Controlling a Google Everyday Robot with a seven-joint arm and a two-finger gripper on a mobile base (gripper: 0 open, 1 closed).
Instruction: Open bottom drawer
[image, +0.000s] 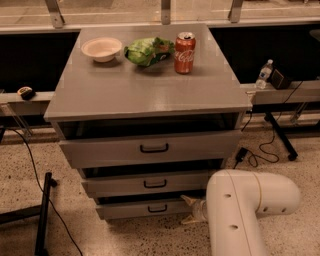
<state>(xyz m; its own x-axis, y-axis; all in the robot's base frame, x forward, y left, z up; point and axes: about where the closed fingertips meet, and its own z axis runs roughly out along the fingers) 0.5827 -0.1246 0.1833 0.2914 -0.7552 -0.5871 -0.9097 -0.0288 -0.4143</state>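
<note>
The gripper (186, 210) sits low at the right end of the bottom drawer (135, 209), its 2 fingers (189, 201) spread apart with the drawer's edge between them. The white arm (245, 210) fills the lower right. The bottom drawer, with a small black handle (157, 208), lies just above the floor, under 2 larger drawer fronts (150, 148). On the cabinet top (140, 95) stand 1 bowl (102, 48), 1 green bag (149, 51) and 1 red can (184, 46).

Gripper (183, 209) — fingers (188, 200) spread — at right end of the bottom drawer (125, 210)
</note>
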